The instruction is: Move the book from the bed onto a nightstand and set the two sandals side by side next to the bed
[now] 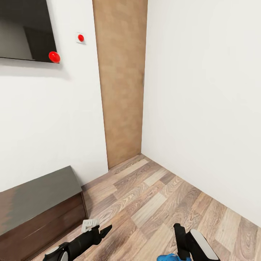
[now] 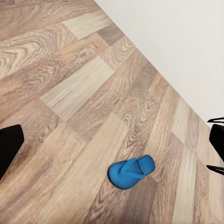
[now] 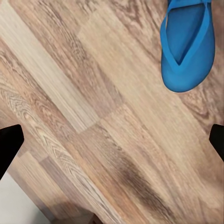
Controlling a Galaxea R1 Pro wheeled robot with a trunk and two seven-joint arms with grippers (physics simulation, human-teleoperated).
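Observation:
One bright blue sandal (image 3: 188,44) lies flat on the wood-plank floor, below and ahead of my right gripper (image 3: 112,140), which hangs open above the floor with nothing between its fingers. The sandal's edge (image 1: 170,258) peeks out beside that gripper (image 1: 179,232) at the bottom of the head view. The left wrist view has a blue sandal (image 2: 131,171) lying on the planks some way off from my left gripper (image 2: 112,144), which is open and empty. The left gripper (image 1: 98,228) hovers low near the bench. The book, the bed and the nightstands are out of view.
A long low dark-brown bench (image 1: 36,203) stands against the left wall under a dark wall screen (image 1: 23,29). A light-brown door (image 1: 121,79) closes the room's corner, and white walls (image 1: 203,108) run along the right. Bare wood floor (image 1: 152,195) lies ahead.

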